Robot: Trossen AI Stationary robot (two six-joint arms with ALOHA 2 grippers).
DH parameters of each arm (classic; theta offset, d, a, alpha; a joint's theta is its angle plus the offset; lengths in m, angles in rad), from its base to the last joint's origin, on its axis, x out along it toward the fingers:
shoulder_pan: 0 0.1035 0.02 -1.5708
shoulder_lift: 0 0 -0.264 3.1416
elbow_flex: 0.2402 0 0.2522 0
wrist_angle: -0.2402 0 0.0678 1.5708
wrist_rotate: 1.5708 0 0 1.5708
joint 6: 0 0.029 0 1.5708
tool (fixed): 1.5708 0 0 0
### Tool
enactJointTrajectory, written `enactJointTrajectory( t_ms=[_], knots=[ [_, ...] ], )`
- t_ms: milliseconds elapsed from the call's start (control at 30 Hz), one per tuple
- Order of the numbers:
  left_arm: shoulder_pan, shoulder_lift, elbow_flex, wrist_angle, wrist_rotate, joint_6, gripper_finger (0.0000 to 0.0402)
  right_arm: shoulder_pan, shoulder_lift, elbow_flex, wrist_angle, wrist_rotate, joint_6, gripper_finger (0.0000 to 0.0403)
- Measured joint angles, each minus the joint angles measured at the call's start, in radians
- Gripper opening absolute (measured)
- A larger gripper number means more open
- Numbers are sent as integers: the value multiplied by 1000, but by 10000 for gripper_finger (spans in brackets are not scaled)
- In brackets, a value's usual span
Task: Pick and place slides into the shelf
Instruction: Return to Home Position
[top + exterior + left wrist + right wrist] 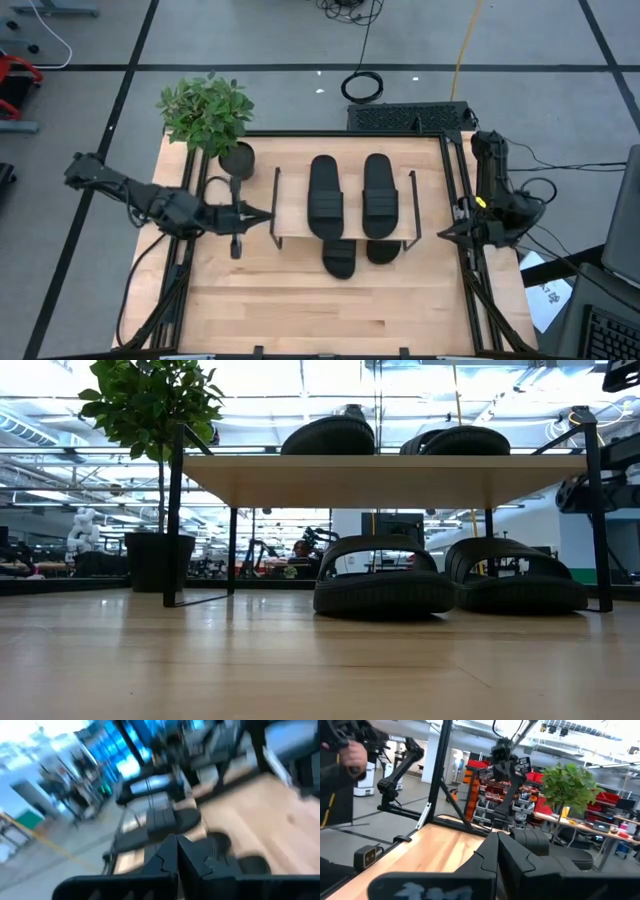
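Left gripper point(262, 215) and right gripper point(445, 233) point inward, fingers pressed together, holding nothing, the shelf point(290, 200) between their tips.

**Around the edges: a plant, cables and paper**

A leafy green potted plant point(208, 112) stands in a dark pot point(237, 158) at the 10 o'clock corner of the light-wood surface point(330, 310). Just past the far edge, at 1 o'clock, lies a flat black slab that looks like a keyboard point(408, 117). Beyond it, a coiled black cable point(363, 87) rests on the grey floor at 12 o'clock, with a yellow cable point(463, 50) running off nearby. White papers point(548, 295) lie off the surface at 4 o'clock. The right wrist view catches a person's hand point(355, 752) off to one side.
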State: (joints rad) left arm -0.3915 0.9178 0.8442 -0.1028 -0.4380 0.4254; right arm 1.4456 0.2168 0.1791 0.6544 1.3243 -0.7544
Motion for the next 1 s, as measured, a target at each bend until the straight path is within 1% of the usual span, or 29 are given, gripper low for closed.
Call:
enactJointTrajectory(
  t_ms=[67,167,267,333,433,500,600,667,733,800,867,900,933,1000],
  knots=[
    [1,-43,-108,169,18,26,0,-11,-19,-14,15,-16,-9,0],
    [37,-81,-244,356,110,62,0,-26,-54,-26,89,-16,-64,0],
    [94,-91,-328,463,213,55,0,-23,-103,-27,167,-16,-158,0],
    [137,-90,-357,499,283,39,0,-14,-146,-20,171,-15,-185,0],
    [195,-75,-377,512,376,5,0,1,-198,-1,101,-24,-196,0],
    [223,-71,-382,515,408,-14,0,2,-204,7,68,-56,-222,0],
    [247,-72,-382,522,438,-33,0,3,-203,21,58,-135,-279,0],
    [255,-72,-382,521,458,-36,1,-4,-202,38,27,-140,-282,0],
    [257,-72,-382,521,490,-36,0,-5,-203,56,5,-107,-251,0],
    [257,-72,-382,517,539,-35,1,-5,-203,64,-51,-99,-188,0],
    [256,-62,-382,516,587,-35,0,-5,-203,68,-188,-118,-79,0],
    [257,-58,-382,514,604,-33,0,-5,-203,73,-276,-154,-14,0],
    [257,-54,-382,511,619,-30,0,-5,-203,80,-375,-219,66,0],
    [257,-44,-382,515,629,-19,0,-7,-201,93,-553,-408,231,0]
  ],
)
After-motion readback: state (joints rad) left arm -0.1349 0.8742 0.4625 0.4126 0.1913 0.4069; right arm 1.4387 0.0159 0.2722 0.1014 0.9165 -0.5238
